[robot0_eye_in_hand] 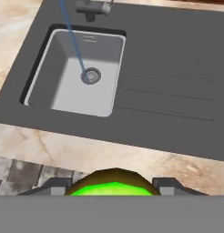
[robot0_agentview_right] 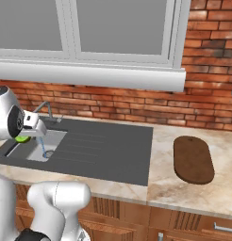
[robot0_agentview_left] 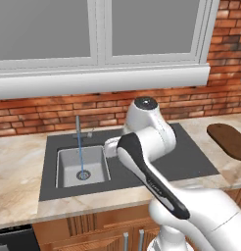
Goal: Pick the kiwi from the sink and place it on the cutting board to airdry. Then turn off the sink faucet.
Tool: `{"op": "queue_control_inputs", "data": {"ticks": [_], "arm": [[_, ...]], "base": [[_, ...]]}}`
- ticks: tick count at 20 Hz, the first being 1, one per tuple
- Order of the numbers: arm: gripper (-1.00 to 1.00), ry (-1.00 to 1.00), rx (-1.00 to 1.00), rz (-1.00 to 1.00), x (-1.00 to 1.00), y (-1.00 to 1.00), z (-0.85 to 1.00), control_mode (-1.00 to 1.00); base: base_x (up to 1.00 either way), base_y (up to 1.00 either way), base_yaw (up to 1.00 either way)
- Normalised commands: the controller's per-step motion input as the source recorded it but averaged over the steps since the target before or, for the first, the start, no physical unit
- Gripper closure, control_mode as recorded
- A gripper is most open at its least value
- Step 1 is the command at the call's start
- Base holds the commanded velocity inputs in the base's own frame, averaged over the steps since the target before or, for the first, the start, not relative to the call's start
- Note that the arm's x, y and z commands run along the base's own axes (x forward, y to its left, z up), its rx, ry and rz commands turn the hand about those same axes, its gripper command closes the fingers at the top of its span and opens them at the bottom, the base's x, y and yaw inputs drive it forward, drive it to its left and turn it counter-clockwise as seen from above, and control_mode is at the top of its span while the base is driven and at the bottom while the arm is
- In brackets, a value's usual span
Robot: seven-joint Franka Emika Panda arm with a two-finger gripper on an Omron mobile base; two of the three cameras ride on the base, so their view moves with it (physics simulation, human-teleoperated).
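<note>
Writing, brands, labels: I read none on any surface.

Gripper (robot0_eye_in_hand: 114,189): I see its two dark finger tips closed on the kiwi (robot0_eye_in_hand: 114,185), one at each side of the fruit. In the right base view the kiwi (robot0_agentview_right: 22,138) shows as a green sliver under the hand, raised above the front left part of the sink.

Sink (robot0_eye_in_hand: 63,98): light-grey square basin, round metal drain, set in a dark-grey ribbed surround (robot0_eye_in_hand: 168,91). Nothing lies in the basin.

Sink faucet (robot0_agentview_left: 78,128): thin grey spout at the back edge of the basin, small side lever. A blue stream of water (robot0_agentview_left: 81,152) falls from it onto the drain.

Cutting board (robot0_agentview_right: 193,159): dark brown oval, flat on the marble counter (robot0_agentview_right: 160,183), right of the surround, well apart from the kiwi. Its top is bare.

Surroundings: red brick wall (robot0_agentview_right: 136,106), white window sill (robot0_agentview_right: 89,75), wooden cabinet fronts (robot0_agentview_left: 88,228) under the counter.

Obstruction: from the left base view my own arm covers the right part of the surround.
</note>
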Motion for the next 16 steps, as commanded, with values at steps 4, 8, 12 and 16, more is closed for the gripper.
{"op": "queue_control_inputs", "data": {"ticks": [4, 8, 12, 16], "arm": [[1.0, -0.03, 0.01, 0.0, -0.69, -0.62, 0.52, -1.0], [1.0, -0.04, 0.0, 0.0, -0.72, -0.69, 0.46, -1.0], [1.0, -0.05, 0.0, 0.0, -0.73, -0.74, 0.4, -1.0], [1.0, -0.01, 0.0, 0.0, -0.68, -0.77, 0.36, -1.0]], "base": [[0.0, 0.0, 0.0], [0.0, 0.0, 0.0], [0.0, 0.0, 0.0], [0.0, 0.0, 0.0]]}}
